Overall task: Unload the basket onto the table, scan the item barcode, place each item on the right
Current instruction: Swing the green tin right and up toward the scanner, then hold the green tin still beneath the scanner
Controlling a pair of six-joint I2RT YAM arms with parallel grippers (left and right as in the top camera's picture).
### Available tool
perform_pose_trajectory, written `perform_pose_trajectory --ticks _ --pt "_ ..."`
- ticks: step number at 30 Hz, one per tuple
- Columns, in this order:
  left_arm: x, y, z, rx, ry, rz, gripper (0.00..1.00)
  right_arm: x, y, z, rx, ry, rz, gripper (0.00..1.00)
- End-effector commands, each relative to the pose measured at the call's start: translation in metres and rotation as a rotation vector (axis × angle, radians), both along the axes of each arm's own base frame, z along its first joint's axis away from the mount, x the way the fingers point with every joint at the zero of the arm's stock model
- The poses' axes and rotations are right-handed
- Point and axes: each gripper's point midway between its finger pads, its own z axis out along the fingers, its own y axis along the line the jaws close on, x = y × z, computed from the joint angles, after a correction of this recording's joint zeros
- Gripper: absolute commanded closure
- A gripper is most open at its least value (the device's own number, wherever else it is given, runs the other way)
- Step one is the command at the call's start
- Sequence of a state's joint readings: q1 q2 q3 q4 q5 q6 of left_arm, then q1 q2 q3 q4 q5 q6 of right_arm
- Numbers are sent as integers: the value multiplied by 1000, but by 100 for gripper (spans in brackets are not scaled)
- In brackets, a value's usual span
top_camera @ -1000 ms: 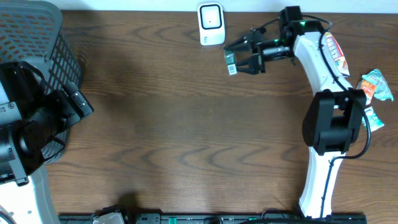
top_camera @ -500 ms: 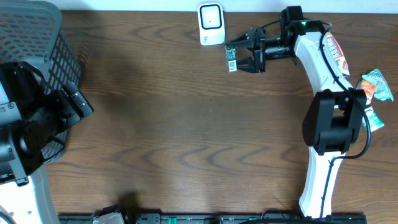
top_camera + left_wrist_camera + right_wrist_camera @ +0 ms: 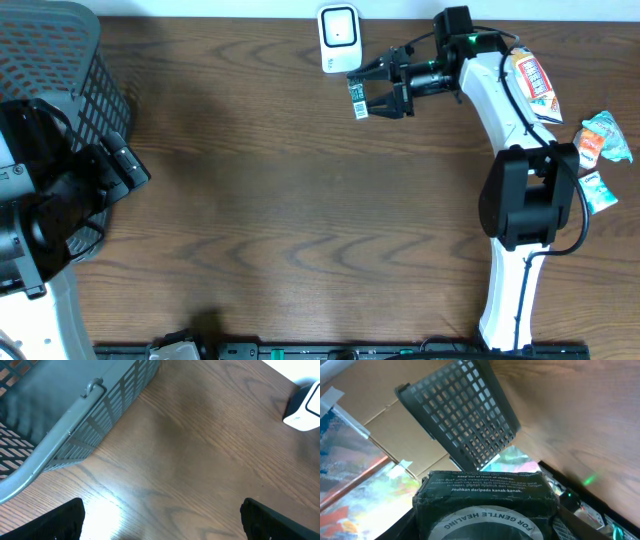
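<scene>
Right tool [image 3: 367, 88], half closed, holds a small dark-green box [image 3: 355, 90] just beside the white plastic scanner [image 3: 339, 38]; we judge presentation underway: barcode [image 3: 358, 105] must next face it.

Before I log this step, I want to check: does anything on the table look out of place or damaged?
Nothing stands out. The right gripper holds the box just beside the scanner, and the packets lie loose at the right edge.

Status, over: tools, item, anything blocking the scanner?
Left tool open, empty, by grey mesh basket. Right tool shut on small dark green box, just beside white scanner. Nothing between them.
</scene>
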State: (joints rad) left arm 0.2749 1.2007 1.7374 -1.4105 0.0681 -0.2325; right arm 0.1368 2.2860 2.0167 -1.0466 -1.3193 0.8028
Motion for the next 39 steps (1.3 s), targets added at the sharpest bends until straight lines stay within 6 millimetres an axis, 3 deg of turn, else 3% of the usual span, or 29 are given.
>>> perform_pose_trajectory --ticks 1,4,8,10,12,16,22,24,30,34,39 --pt "-1 3 -3 3 13 12 2 -1 7 9 -37 -25 -3 53" --pt "-1 3 -3 3 13 12 2 7 6 -11 -163 -65 -32 56" --pt "-1 3 -3 3 13 12 2 32 -1 -49 -449 -201 -108 57" --pt "-1 3 -3 3 13 12 2 54 -8 -66 -632 -309 -178 56" --pt "-1 3 -3 3 13 12 2 77 -13 -70 -769 -430 -250 56" --pt "-1 3 -3 3 13 12 2 111 -13 -57 -893 -637 -345 62" --pt "-1 3 -3 3 13 12 3 157 -15 -16 -1033 -945 -526 62" --pt "-1 3 -3 3 13 12 2 174 -10 5 -1047 -1098 -567 60" --pt "-1 3 -3 3 13 12 2 209 14 36 -1073 -1478 -663 52" --pt "-1 3 -3 3 13 12 2 220 15 30 -1179 -1636 -679 56" --pt "-1 3 -3 3 13 12 2 222 18 2 -1206 -1621 -605 57"
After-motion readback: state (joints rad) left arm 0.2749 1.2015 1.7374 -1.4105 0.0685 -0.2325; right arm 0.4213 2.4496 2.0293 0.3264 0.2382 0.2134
